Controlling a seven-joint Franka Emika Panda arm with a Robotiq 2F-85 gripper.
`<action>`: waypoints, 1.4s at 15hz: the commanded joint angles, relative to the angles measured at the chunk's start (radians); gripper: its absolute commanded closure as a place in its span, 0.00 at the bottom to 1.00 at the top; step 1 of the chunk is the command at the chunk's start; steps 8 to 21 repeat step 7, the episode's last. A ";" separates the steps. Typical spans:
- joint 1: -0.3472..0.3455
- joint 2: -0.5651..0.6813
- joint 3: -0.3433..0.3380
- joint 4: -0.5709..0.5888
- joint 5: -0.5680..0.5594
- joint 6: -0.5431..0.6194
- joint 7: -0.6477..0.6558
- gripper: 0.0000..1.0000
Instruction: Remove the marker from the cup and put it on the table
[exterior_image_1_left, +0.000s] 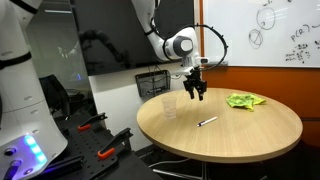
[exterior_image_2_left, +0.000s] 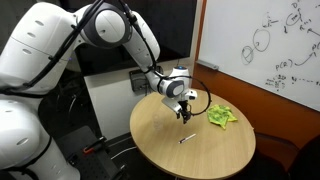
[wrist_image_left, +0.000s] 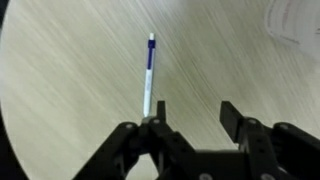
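The marker (wrist_image_left: 149, 76), white with a blue band, lies flat on the round wooden table (exterior_image_1_left: 250, 130). It also shows in both exterior views (exterior_image_1_left: 207, 121) (exterior_image_2_left: 186, 137). A clear plastic cup (exterior_image_1_left: 170, 108) stands upright near the table's edge; in the other exterior view it shows only faintly. My gripper (exterior_image_1_left: 196, 92) hangs above the table, between the cup and the marker, open and empty. In the wrist view its fingers (wrist_image_left: 190, 118) are spread apart with bare table between them. It also shows in an exterior view (exterior_image_2_left: 185, 108).
A green cloth (exterior_image_1_left: 244, 100) lies at the far side of the table, also seen in an exterior view (exterior_image_2_left: 221, 116). A whiteboard (exterior_image_1_left: 270, 30) is behind the table. A black wire basket (exterior_image_1_left: 152, 82) sits behind the cup. Clamps with orange handles (exterior_image_1_left: 110, 148) lie on a lower bench.
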 joint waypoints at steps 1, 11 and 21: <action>0.038 -0.132 -0.021 -0.032 -0.031 -0.194 0.042 0.07; 0.053 -0.274 -0.006 -0.026 -0.139 -0.480 0.115 0.00; 0.053 -0.274 -0.006 -0.026 -0.139 -0.480 0.115 0.00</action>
